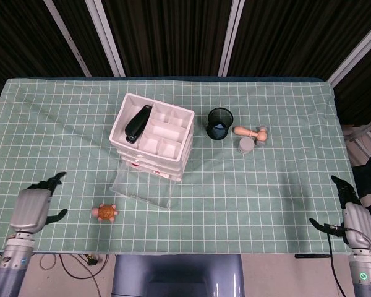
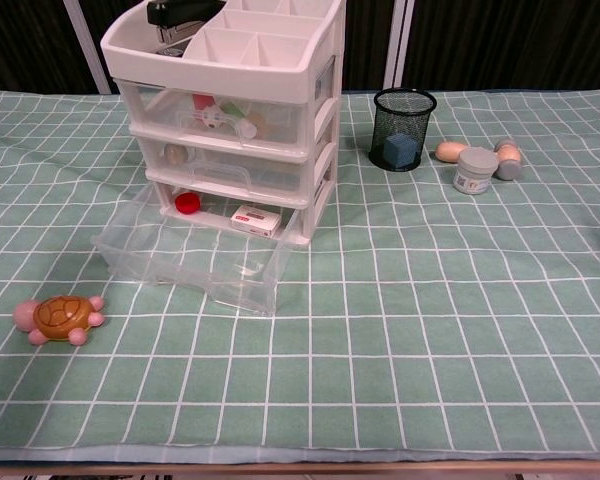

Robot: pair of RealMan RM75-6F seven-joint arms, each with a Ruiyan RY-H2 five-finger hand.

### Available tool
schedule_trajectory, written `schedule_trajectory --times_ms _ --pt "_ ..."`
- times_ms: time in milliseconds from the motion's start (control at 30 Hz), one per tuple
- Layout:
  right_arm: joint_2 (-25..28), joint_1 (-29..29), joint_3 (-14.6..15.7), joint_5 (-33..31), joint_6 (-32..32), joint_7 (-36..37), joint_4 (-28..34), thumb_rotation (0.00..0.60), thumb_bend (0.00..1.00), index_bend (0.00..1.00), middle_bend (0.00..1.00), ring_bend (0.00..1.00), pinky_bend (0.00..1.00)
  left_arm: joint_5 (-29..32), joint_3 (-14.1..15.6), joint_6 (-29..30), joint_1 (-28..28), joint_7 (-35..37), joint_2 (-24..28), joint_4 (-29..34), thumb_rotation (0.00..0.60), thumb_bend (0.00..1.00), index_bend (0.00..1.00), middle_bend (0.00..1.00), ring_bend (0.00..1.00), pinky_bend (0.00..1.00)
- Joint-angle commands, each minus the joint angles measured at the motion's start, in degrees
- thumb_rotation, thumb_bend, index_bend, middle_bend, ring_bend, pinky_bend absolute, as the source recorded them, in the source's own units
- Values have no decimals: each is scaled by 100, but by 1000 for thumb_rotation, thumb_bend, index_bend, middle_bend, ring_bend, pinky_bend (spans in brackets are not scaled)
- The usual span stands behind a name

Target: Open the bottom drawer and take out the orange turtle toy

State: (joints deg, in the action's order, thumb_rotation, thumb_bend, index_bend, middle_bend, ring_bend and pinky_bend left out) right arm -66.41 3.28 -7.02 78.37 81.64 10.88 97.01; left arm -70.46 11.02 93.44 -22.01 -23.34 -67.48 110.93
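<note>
The orange turtle toy (image 1: pixel 105 213) (image 2: pixel 58 317) lies on the green checked cloth, to the front left of the drawer unit (image 1: pixel 152 135) (image 2: pixel 230 110). The clear bottom drawer (image 1: pixel 142 184) (image 2: pixel 193 256) stands pulled out and holds a red piece and a small box. My left hand (image 1: pixel 33 206) hovers well left of the turtle, fingers spread, holding nothing; the chest view does not show it. At the table's right front edge my right hand (image 1: pixel 350 214) stays with fingers apart and nothing in it.
A black stapler (image 1: pixel 138 123) lies in the unit's top tray. A black mesh cup (image 1: pixel 219 123) (image 2: pixel 404 129), a small grey jar (image 1: pixel 246 145) (image 2: pixel 475 170) and a wooden mallet (image 1: pixel 251 132) stand at the back right. A red piece (image 2: pixel 187 203) and a small box (image 2: pixel 253 220) lie at the back of the pulled-out drawer.
</note>
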Motion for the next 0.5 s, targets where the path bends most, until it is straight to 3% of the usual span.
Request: schedule_trajectory --times_ms 33,200,500 --pt "-12 -3 -2 9 25 -36 -15 600 153 0 97 0 184 -192 84 261 384 441 244 -414 600 68 0 0 0 13" --pt "-23 -11 16 69 71 -82 -50 600 153 0 96 0 184 -290 -24 251 742 984 216 -1016 600 50 0 0 0 10" --pt "-10 -62 61 203 207 -128 -43 600 153 0 97 0 184 -398 -298 -27 959 1281 260 -1129 600 49 0 0 0 0"
